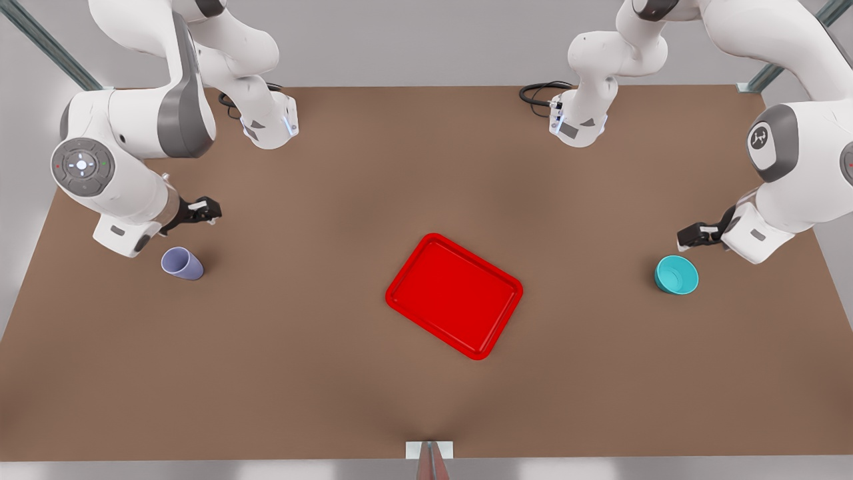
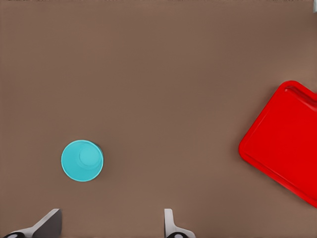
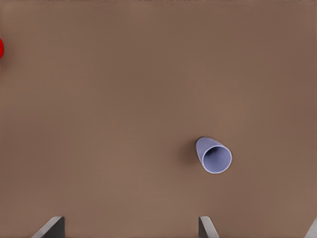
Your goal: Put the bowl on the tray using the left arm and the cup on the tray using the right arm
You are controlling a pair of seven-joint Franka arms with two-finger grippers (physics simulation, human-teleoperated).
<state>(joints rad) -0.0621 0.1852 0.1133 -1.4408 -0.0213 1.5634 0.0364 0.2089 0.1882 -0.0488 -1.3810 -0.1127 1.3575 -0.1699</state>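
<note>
At the front view's left, the right end effector (image 1: 208,212) hovers over the brown tabletop (image 1: 333,200), just beyond the small pale lavender tapered cup (image 1: 182,263), which stands upright and untouched; the right wrist view shows that end effector's fingers (image 3: 207,227) spread wide and empty, with the cup (image 3: 214,155) ahead of them and off to one side. In the middle lies the flat bright red rectangular tray (image 1: 400,297), angled and bare, well apart from both vessels. At the front view's right, the left end effector (image 1: 686,237) hangs just beside the small round teal bowl (image 1: 676,275); in the left wrist view its fingers (image 2: 169,223) are likewise released, the bowl (image 2: 82,160) lying ahead between their lines. Both arms appear to be in the approach step, nothing grasped yet. Next, each end effector likely needs to centre over its vessel's rim, descend and close.
</note>
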